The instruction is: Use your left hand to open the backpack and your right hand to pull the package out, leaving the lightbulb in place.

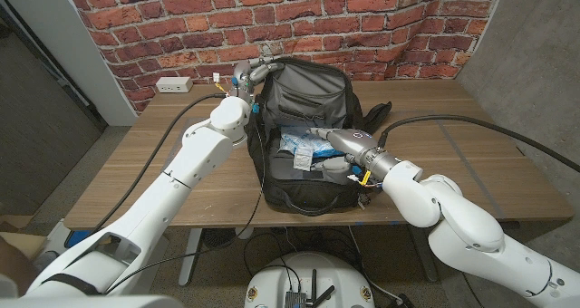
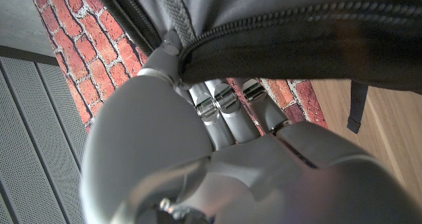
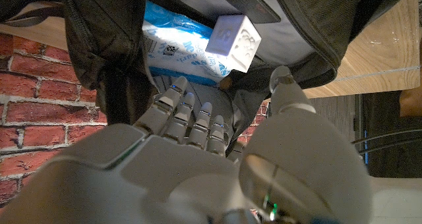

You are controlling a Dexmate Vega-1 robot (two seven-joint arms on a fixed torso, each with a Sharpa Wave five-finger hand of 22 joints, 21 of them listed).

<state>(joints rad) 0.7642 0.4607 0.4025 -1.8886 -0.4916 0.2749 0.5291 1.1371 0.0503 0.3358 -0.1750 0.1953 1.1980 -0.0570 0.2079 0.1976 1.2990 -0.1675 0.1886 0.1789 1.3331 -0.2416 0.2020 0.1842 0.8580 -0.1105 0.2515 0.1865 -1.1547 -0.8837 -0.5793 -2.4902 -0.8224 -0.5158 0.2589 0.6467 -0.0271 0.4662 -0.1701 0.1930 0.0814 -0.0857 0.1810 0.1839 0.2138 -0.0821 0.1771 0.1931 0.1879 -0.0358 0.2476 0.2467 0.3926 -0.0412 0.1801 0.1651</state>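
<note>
A black backpack (image 1: 313, 86) lies on the wooden table (image 1: 471, 177) with its flap lifted. My left hand (image 1: 248, 75) grips the flap's zipper edge (image 2: 297, 26) at the bag's far left corner, and its fingers (image 2: 221, 105) curl under the rim. Inside the bag lie a blue-and-white package (image 1: 297, 145) (image 3: 178, 46) and a small white lightbulb box (image 3: 232, 41) that rests against the package. My right hand (image 1: 343, 149) (image 3: 211, 158) reaches into the opening just short of both. Its fingers (image 3: 188, 115) are apart and hold nothing.
A white power strip (image 1: 172, 85) lies at the table's back left by the brick wall. A thick black cable (image 1: 471, 122) curves over the right side of the table. A backpack strap (image 1: 376, 115) sticks out to the bag's right.
</note>
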